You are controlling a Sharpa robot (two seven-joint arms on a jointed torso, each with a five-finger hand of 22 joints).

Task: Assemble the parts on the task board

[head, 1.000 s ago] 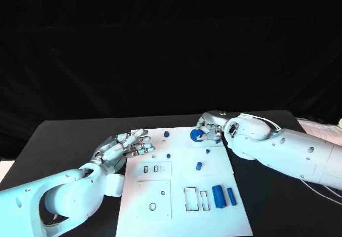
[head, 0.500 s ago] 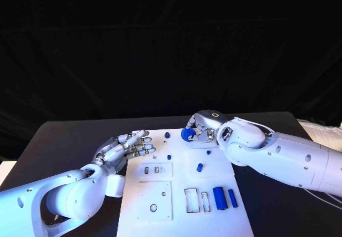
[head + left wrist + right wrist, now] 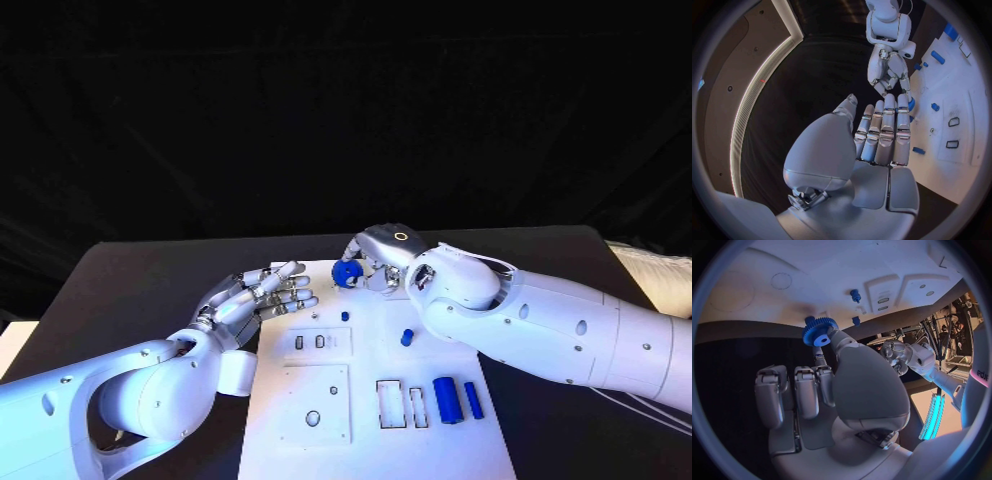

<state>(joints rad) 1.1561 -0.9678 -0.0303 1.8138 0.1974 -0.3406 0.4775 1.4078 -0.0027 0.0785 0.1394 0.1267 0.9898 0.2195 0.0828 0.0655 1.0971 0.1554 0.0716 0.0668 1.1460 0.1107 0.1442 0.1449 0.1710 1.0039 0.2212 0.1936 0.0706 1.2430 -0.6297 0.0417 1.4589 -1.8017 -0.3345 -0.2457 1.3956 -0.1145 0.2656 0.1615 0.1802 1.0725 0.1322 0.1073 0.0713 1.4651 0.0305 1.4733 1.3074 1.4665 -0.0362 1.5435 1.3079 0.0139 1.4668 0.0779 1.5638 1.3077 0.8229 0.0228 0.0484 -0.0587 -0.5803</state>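
We find the right hand (image 3: 378,262) pinching a blue gear (image 3: 346,272) between thumb and a finger, held over the far end of the task board (image 3: 368,400); the wrist view confirms the gear (image 3: 819,332) in that pinch. The left hand (image 3: 263,295) hovers at the board's left edge, holding nothing, fingers extended and close together. Two blue cylinders (image 3: 456,397) lie on the board's near right area, and small blue pegs (image 3: 407,336) stand mid-board.

Both arms: glossy white rounded shells. Left hand (image 3: 264,294) and right hand (image 3: 381,262): silver metal fingers in segments, white palm shell behind them. Thin white cable along right forearm; small ring mark behind right hand
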